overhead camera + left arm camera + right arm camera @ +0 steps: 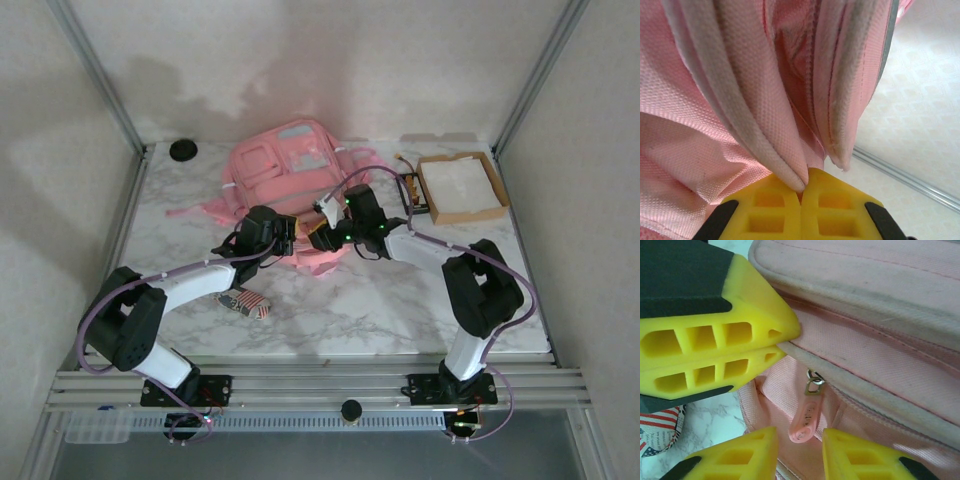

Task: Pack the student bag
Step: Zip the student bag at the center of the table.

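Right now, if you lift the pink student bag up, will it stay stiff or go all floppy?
Probably floppy: the student bag fabric bunches into soft folds in the left wrist view. It is likely light for its size, since it looks slack, not bulging. Its woven cloth looks grippy, not slippery, and the zip pull may dangle.

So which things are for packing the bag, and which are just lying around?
For the job: student bag, its zip pull, left gripper pinching the bag's edge, right gripper open around the pull.

Just lying about: cardboard box, black round thing, flag-patterned thing (maybe for packing later; can't tell).
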